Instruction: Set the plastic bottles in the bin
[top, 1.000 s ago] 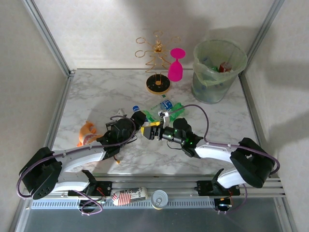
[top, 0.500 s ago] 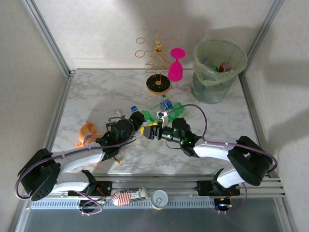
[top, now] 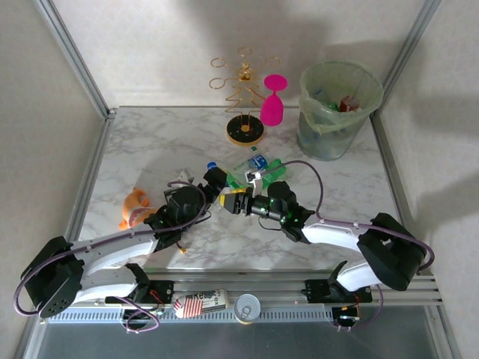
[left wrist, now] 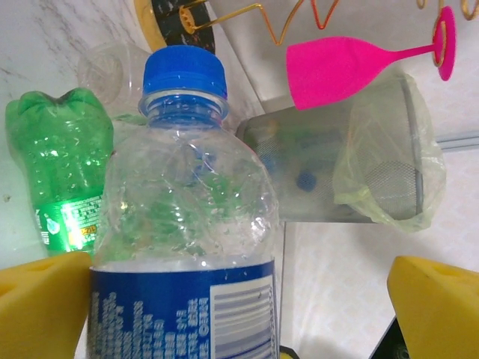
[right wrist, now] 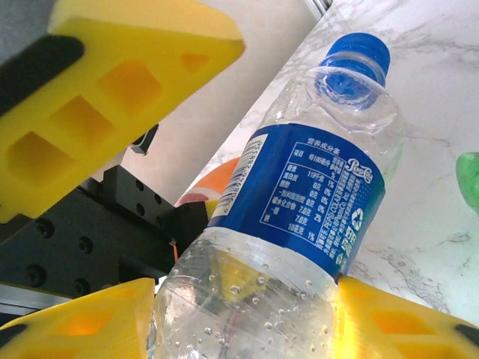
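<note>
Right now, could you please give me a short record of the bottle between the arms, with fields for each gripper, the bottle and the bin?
left gripper: open, fingers wide either side of the label
right gripper: shut on the blue-capped bottle below its label
blue-capped bottle: clear, blue label, held between the arms
bin: upright, far right corner, bottles inside
waiting: green bottle, lying beyond the grippers

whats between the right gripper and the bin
Top view: just beyond the right gripper lie a clear blue-labelled bottle and a green bottle; past them, under the arm's purple cable, the marble table is bare up to the bin.
</note>
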Available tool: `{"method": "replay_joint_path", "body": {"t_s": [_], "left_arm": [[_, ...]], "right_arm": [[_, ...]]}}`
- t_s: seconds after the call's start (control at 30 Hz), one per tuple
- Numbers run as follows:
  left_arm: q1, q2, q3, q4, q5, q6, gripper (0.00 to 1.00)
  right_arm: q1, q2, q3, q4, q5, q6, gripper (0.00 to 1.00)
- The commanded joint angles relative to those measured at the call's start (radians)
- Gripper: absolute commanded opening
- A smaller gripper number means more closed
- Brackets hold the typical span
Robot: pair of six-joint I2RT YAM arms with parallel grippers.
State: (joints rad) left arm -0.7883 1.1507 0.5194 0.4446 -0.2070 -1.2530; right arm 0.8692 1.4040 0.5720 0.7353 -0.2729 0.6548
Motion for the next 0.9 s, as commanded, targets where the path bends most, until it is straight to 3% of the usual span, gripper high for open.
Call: {"method": "replay_joint_path", "body": {"t_s": [0.0,0.2,0.4,0.63,0.87], "left_arm": [[0.004,-0.048,0.010,-0.010,-0.032,0.035,1.00],[0.071,-0.119,-0.003,-0.070,-0.023,0.081,1.00],[0.178,-0.210,-0.051,-0.099,-0.005,0.130,1.00],[0.224,-0.219,-0.107,-0.097,0.043,0.162,1.00],[0.245,-0.176,-0.138,-0.072,0.103,0.168,0.99]], "right_arm": [[-0.018,-0.044,-0.019,-0.011,0.017,-0.008,0.54],[-0.071,-0.117,-0.032,-0.061,0.010,-0.018,0.54],[-0.189,-0.227,0.013,-0.244,0.030,-0.095,0.54],[-0.403,-0.309,0.192,-0.467,0.021,-0.210,0.54],[-0.571,-0.261,0.443,-0.600,0.044,-0.290,0.54]]}}
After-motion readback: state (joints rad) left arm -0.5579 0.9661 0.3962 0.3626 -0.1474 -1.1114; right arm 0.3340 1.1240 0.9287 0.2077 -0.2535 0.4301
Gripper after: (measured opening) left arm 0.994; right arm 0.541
